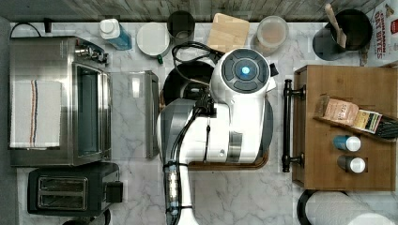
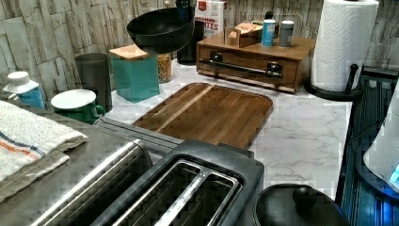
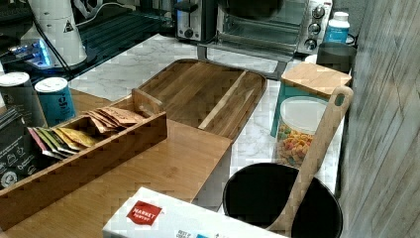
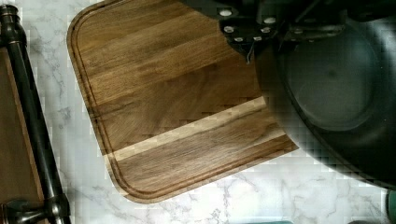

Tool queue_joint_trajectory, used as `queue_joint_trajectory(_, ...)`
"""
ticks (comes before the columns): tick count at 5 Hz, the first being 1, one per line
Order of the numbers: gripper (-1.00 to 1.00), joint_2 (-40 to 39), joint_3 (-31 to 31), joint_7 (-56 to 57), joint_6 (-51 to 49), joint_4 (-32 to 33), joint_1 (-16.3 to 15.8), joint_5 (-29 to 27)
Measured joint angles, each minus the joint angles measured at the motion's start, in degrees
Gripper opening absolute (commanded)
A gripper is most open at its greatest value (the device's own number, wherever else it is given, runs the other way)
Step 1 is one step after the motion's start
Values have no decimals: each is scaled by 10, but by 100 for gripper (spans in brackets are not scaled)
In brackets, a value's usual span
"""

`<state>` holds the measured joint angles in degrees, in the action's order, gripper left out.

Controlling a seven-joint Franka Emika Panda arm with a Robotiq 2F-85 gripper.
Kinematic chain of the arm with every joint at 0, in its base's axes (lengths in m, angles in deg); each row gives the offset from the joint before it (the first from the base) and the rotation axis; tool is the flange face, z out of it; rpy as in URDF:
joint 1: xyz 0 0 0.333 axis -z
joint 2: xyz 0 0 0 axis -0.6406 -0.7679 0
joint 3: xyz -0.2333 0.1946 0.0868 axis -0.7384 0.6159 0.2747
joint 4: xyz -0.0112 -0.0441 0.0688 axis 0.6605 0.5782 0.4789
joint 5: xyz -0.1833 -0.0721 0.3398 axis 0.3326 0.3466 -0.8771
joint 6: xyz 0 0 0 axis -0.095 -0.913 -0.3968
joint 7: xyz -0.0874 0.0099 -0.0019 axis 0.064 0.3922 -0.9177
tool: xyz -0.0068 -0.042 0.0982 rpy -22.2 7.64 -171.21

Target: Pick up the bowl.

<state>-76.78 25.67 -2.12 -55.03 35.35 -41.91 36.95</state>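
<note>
Gripper (image 4: 261,35) clamped on rim of black bowl (image 2: 162,30), held high above wooden tray (image 2: 207,113).

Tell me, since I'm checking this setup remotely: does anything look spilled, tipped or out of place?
Nothing is spilled or damaged. The one oddity is the bowl, which hangs in the air above the wooden tray, slightly tilted, rather than resting on anything.
</note>
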Motion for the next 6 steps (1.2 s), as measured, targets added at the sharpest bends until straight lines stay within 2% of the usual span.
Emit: queue_joint_trajectory(6,-100,-1,-5,0,-8,-1,2,9)
